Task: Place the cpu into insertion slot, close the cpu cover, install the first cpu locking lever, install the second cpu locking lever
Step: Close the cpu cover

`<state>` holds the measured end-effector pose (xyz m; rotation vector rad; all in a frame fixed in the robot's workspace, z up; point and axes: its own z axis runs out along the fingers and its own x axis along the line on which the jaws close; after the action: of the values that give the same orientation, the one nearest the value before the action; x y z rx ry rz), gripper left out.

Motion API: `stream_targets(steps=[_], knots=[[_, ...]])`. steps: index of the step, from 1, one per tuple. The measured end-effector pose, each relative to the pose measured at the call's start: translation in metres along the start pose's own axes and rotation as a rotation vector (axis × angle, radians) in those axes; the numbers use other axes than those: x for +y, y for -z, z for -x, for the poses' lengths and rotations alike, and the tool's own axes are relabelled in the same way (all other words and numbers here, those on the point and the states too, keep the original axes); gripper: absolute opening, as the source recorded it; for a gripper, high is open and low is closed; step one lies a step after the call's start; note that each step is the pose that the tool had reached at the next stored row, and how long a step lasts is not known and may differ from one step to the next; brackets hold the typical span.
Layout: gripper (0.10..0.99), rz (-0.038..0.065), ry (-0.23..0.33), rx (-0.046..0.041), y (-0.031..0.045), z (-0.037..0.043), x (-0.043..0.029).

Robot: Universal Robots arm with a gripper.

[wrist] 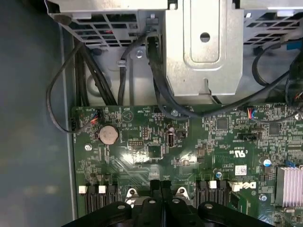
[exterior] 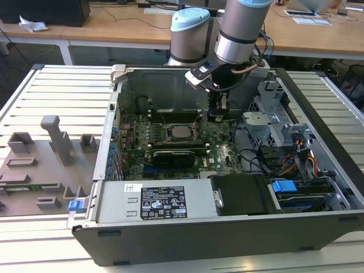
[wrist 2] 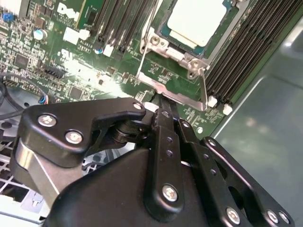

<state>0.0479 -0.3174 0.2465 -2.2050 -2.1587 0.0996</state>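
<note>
- CPU [wrist 2: 196, 21] sits in the socket on the motherboard [wrist: 199, 142], inside the open PC case [exterior: 318, 227].
- cpu cover [wrist 2: 158, 43] stands open, tilted up beside the chip.
- Gripper [wrist 2: 161, 101] is just beside the socket edge, fingers pressed together with nothing visible between them.

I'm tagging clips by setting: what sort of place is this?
Probably a robotics lab: a robot arm over an open computer case on a slatted metal table, wooden desks behind.
</note>
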Motion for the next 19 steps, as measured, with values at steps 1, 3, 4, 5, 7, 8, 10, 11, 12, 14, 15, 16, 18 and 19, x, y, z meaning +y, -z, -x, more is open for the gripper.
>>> stream_targets(steps=[1,3,4,5,7,8,10,11,12,14,15,16,18,19], knots=[[0.106,0.0,0.0,0.0001,-0.0001,0.0,-0.0009],[0.106,0.0,0.0,0.0,-0.0003,0.0001,-0.0029],[0.106,0.0,0.0,0.0,-0.0004,0.0001,-0.004],[0.106,0.0,0.0,0.0,-0.0005,0.0001,-0.0047],[0.106,0.0,0.0,0.0,-0.0008,0.0001,-0.0075],[0.106,0.0,0.0,0.0,-0.001,0.0002,-0.0089],[0.106,0.0,0.0,-0.0001,-0.0011,0.0002,-0.0104],[0.106,0.0,0.0,0.0,-0.0012,0.0002,-0.0111],[0.106,0.0,0.0,0.0,-0.0013,0.0002,-0.0115],[0.106,0.0,0.0,0.0,-0.0015,0.0002,-0.0133],[0.106,0.0,0.0,0.0,-0.0017,0.0003,-0.0147],[0.106,0.0,0.0,0.0,-0.0018,0.0003,-0.0164],[0.106,0.0,0.0,0.0,-0.0021,0.0004,-0.0196],[0.106,0.0,0.0,-0.0001,-0.0022,0.0004,-0.0205]])
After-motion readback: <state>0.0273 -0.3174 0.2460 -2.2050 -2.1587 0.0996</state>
